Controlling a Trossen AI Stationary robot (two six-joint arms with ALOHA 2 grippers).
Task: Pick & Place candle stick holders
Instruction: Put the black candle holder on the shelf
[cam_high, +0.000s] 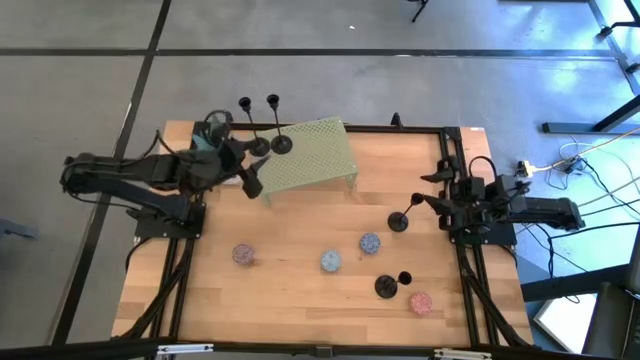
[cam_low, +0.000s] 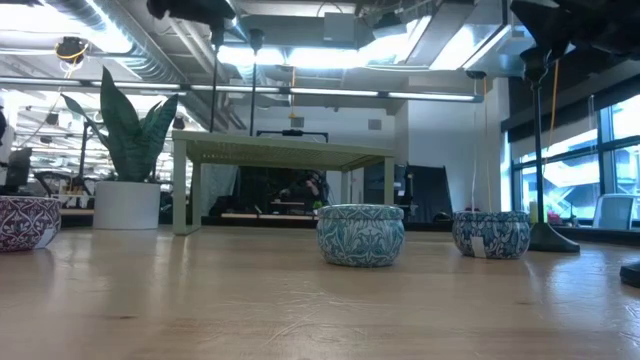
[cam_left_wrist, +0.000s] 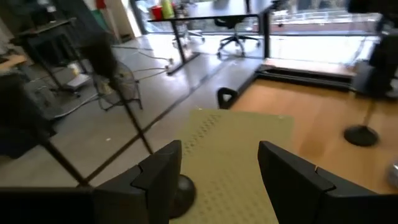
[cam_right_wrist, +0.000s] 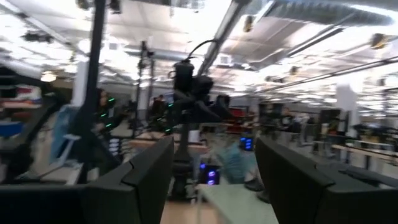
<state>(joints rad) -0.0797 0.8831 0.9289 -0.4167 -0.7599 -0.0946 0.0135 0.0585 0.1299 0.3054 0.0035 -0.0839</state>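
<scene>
Two black candle stick holders (cam_high: 259, 146) (cam_high: 282, 143) stand by their round bases on the left end of a green perforated shelf (cam_high: 315, 155). A third (cam_high: 398, 222) stands on the table in front of the right arm, and another (cam_high: 386, 286) stands near the front right. My left gripper (cam_high: 252, 178) hovers open over the shelf's left end. In the left wrist view, one holder's base (cam_left_wrist: 184, 188) shows just inside one finger, with nothing in my left gripper (cam_left_wrist: 217, 180). My right gripper (cam_high: 432, 190) waits open by its base, high above the table.
Several patterned candle tins stand on the table: (cam_high: 243, 254), (cam_high: 330, 261), (cam_high: 370, 242), and a pink one (cam_high: 420, 302) beside the front-right holder. The shelf stands on legs at the table's far side, with room under it (cam_low: 280, 190). Black frame rails run along the table edges.
</scene>
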